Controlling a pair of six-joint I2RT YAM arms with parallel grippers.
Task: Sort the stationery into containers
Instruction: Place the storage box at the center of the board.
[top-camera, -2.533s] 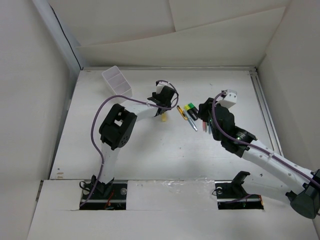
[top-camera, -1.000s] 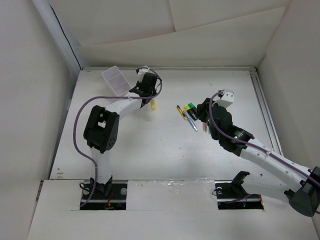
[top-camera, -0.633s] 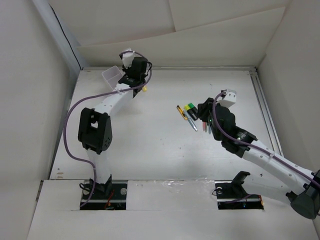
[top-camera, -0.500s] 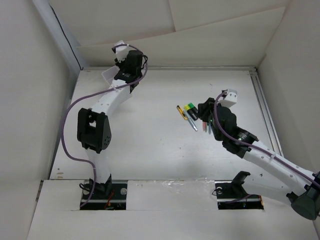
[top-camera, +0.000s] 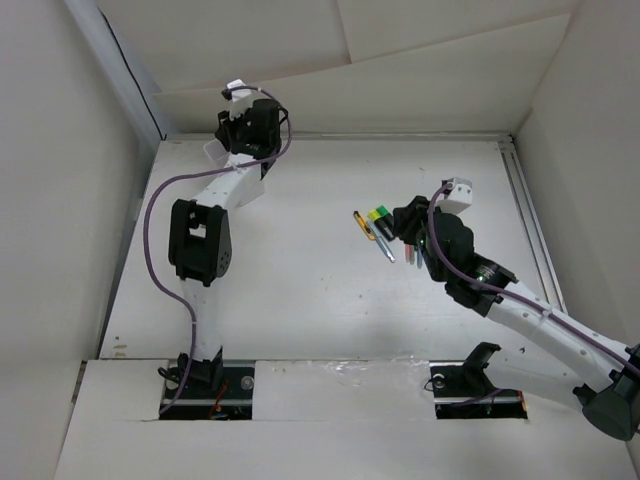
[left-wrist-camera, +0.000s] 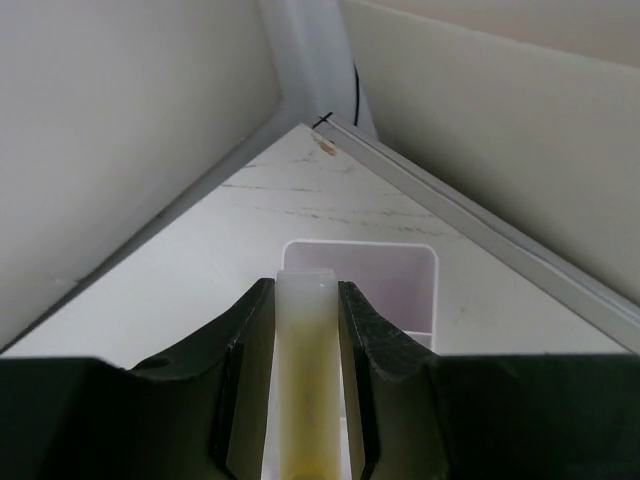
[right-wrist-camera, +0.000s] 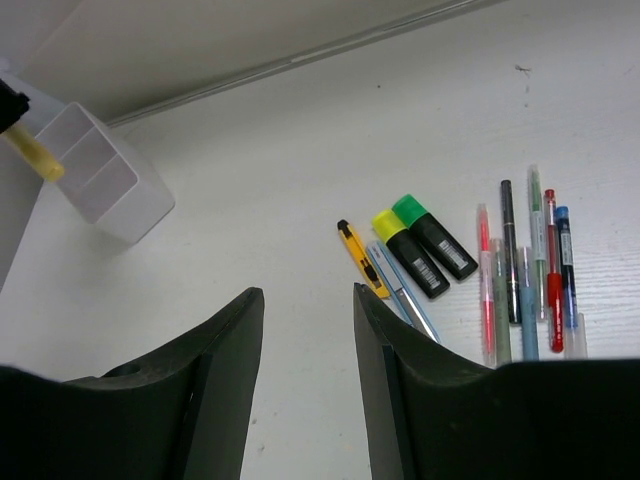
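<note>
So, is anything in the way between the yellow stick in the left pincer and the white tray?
Nothing visible. The left pincer holds the yellow stick with its tip at the white tray, and the open compartment beyond the tip looks empty.

A white table (top-camera: 330, 300) stands boxed in by pale wall panels (top-camera: 420, 60); a metal strip (left-wrist-camera: 480, 225) edges its far side; a thin black cord (left-wrist-camera: 356, 85) runs up the corner; a small brown mark (left-wrist-camera: 325, 146) lies nearby.

We logged the white surface (top-camera: 300, 280) with the white tray (right-wrist-camera: 128, 212) at its far-left corner. Mid-right lay a yellow cutter (right-wrist-camera: 360, 258), two highlighters (right-wrist-camera: 412, 258) and a row of pens (right-wrist-camera: 510, 260).
</note>
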